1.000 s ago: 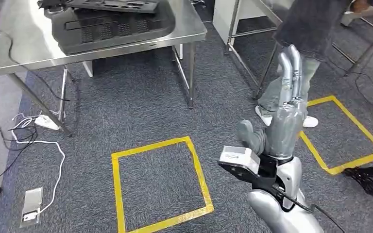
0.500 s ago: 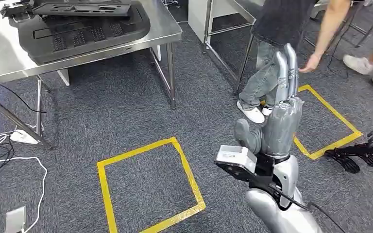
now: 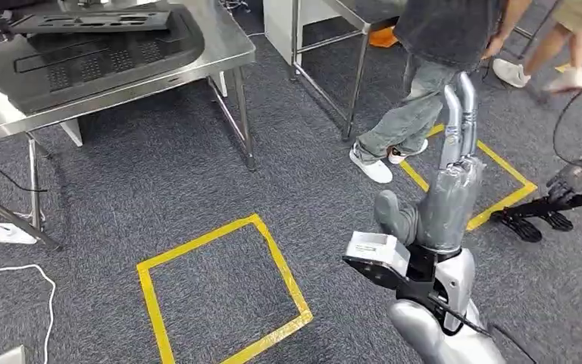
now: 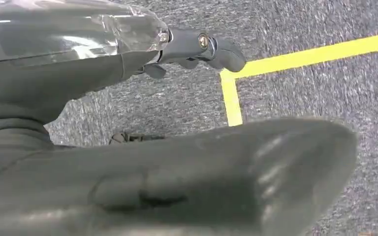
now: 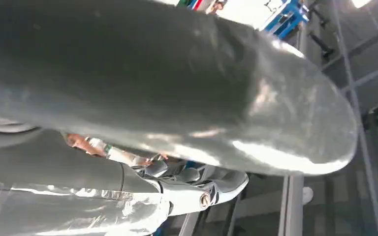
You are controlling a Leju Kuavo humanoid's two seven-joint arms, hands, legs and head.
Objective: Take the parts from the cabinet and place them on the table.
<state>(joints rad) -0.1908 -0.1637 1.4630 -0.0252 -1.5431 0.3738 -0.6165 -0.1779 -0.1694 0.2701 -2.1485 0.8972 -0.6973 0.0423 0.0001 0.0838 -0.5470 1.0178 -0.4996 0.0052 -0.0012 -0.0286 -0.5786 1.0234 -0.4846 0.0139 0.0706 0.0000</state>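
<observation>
Large black moulded parts (image 3: 83,45) lie on the steel table (image 3: 197,64) at the upper left of the head view. My right hand (image 3: 447,189) is raised in front of me with its fingers (image 3: 458,114) straight and together, the thumb apart, and nothing in it. In the right wrist view the right hand (image 5: 177,98) is also empty. My left hand (image 4: 177,172) hangs over the grey carpet with its fingers (image 4: 197,46) stretched out, holding nothing.
A person in jeans and white shoes (image 3: 413,114) stands just beyond my right hand, and another person's legs (image 3: 561,45) are at the far right. Yellow tape squares (image 3: 220,288) (image 3: 500,189) mark the carpet. Cables and a power strip (image 3: 7,235) lie left. A dark robot hand (image 3: 572,186) is at the right.
The camera has turned to the right, so the table and the tape squares have slid left. The person has stepped along. My right hand stays raised and empty.
</observation>
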